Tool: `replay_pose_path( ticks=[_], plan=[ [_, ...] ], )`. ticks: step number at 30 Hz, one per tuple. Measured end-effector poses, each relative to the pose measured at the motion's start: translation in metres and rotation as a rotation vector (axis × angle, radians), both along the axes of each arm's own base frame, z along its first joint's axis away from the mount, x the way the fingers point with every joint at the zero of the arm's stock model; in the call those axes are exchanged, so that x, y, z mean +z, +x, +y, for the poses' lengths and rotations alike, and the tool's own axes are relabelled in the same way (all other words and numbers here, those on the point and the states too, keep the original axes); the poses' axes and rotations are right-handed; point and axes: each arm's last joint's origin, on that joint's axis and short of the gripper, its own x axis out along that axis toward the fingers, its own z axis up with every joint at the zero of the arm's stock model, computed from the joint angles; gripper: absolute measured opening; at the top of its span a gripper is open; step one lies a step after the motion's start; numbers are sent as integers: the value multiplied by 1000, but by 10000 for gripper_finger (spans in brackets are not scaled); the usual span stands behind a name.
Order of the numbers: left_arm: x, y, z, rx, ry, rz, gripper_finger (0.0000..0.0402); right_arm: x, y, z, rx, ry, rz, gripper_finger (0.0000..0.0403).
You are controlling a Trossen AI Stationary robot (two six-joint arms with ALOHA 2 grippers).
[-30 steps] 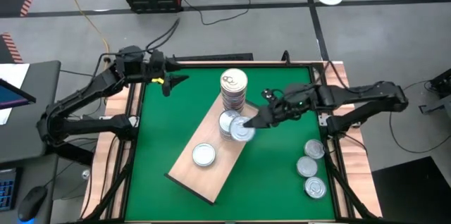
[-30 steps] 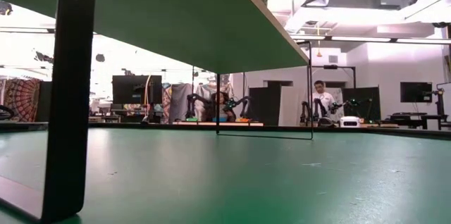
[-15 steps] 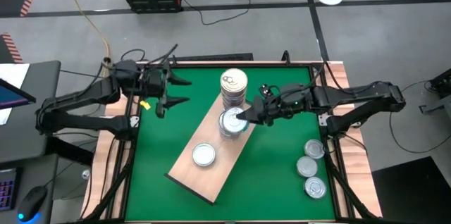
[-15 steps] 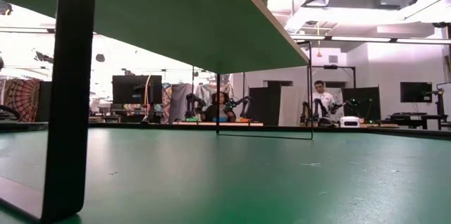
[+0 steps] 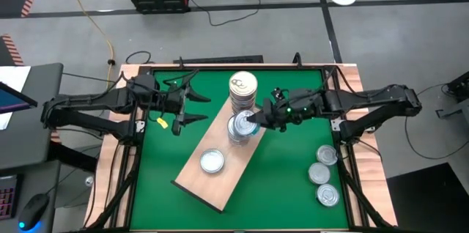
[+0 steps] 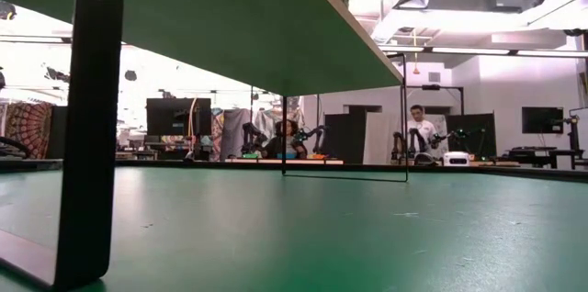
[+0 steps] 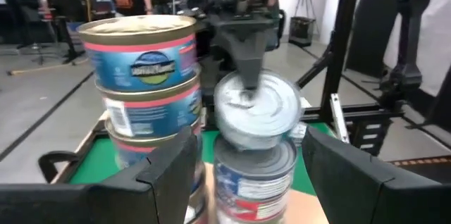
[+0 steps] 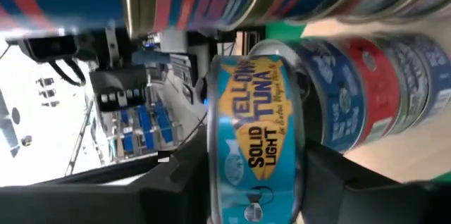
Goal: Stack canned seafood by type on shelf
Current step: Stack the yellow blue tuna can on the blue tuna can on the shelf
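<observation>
The shelf (image 5: 220, 171) is a tan board lying slantwise on the green table. It carries a tall stack of tins (image 5: 243, 89), a shorter stack (image 7: 254, 171) beside it, and one single tin (image 5: 212, 160). My right gripper (image 5: 248, 121) is opening around a yellow-labelled tuna tin (image 8: 257, 136) on top of the shorter stack. My left gripper (image 5: 194, 108) hovers open to the left of the stacks and points level at them, its fingers (image 7: 165, 175) holding nothing. My right gripper has the tuna tin between its two fingers, one on the lid (image 7: 246, 97) and one under the base. It comes from the table's right side, slanting slightly down. The tin sits tilted on the shorter stack's top tin, lid turned toward the left arm.
Three loose tins (image 5: 326, 155) (image 5: 319, 174) (image 5: 327, 195) lie on the green table near its right edge. The low view looks under the raised shelf (image 6: 230, 26), past its dark leg (image 6: 92, 117). People and other robots show in the room beyond.
My left gripper has swung from the far left corner toward the stacks and now points at them. My right gripper has rolled its wrist and brought the tuna tin from beside the shorter stack onto its top.
</observation>
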Motion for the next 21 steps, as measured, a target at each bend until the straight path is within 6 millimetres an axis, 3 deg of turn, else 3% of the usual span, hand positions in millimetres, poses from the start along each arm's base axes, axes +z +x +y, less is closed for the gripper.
replay_pose_path(
  ticks=[9,21],
  plan=[
    [-1,8,-4,-1,-40,-15,244,-5,9,-1,-23,47,2,250],
    [-3,13,-6,-9,-41,-11,244,-1,12,0,-17,104,-47,255]
  ],
)
